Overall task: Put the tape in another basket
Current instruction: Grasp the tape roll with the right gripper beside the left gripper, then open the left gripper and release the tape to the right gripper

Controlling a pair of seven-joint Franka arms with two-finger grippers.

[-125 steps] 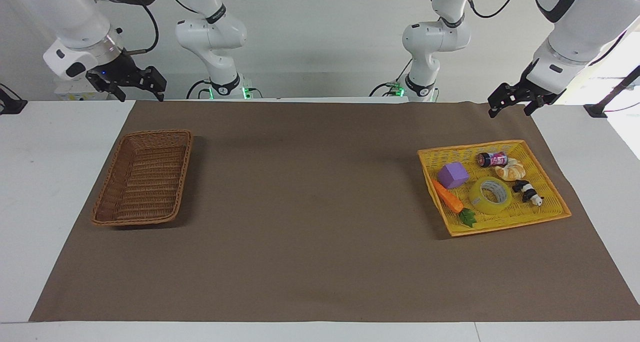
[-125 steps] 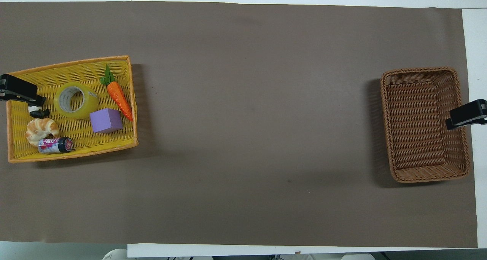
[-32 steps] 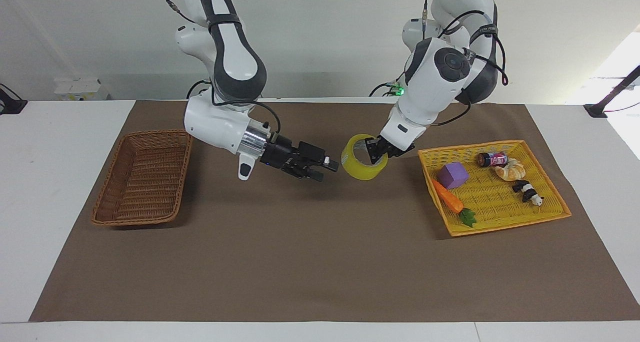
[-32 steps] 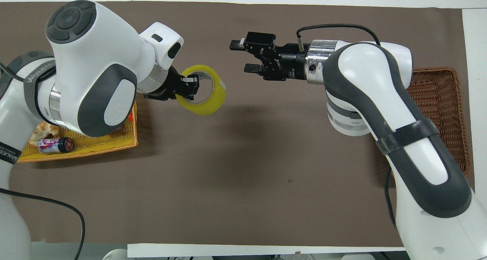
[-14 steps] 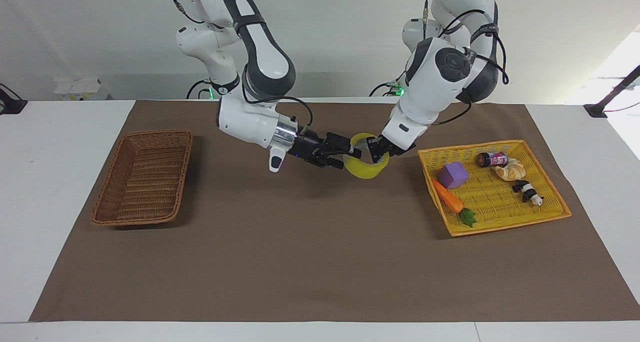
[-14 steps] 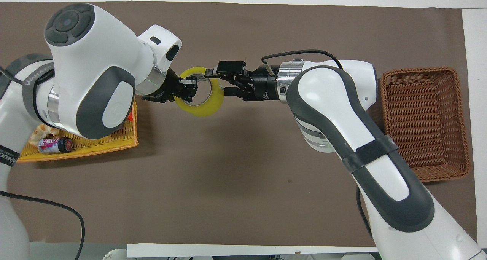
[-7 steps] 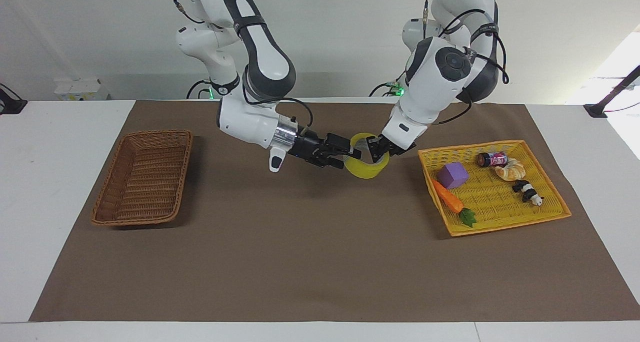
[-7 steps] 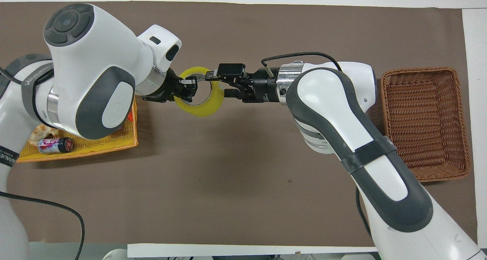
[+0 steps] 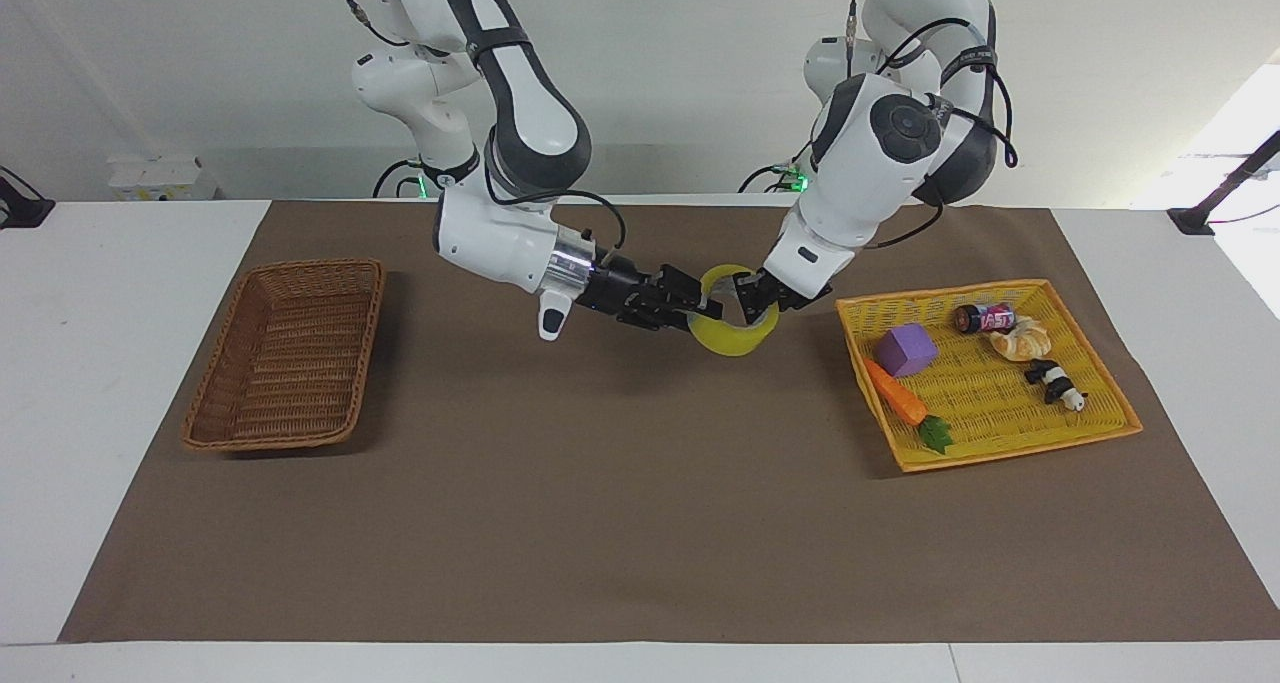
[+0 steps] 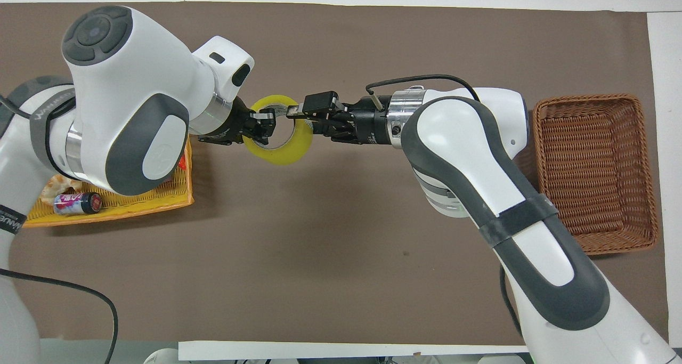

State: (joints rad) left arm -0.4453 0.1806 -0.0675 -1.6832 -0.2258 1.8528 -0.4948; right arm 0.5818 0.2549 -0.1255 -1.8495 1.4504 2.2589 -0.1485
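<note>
Tape point(image 9: 733, 334) held up over the brown mat between yellow tray point(image 9: 1100, 429) and wicker basket point(image 9: 285, 355), pinched by left gripper point(image 9: 752, 303), right gripper point(image 9: 703, 310) closing around it; tray partly hidden overhead.

Both arms are reaching in over the middle of the tabletop, their wrists pointing at each other. The left gripper point(image 9: 757, 302) point(image 10: 262, 128) is angling down from its bent elbow, jaws clamping one wall of the tape point(image 9: 733, 335) point(image 10: 290, 150). The right gripper point(image 9: 700, 309) point(image 10: 301, 117) is lying almost level, forearm stretched sideways, jaws closing around the roll's facing wall, so only the left is holding it aloft.
</note>
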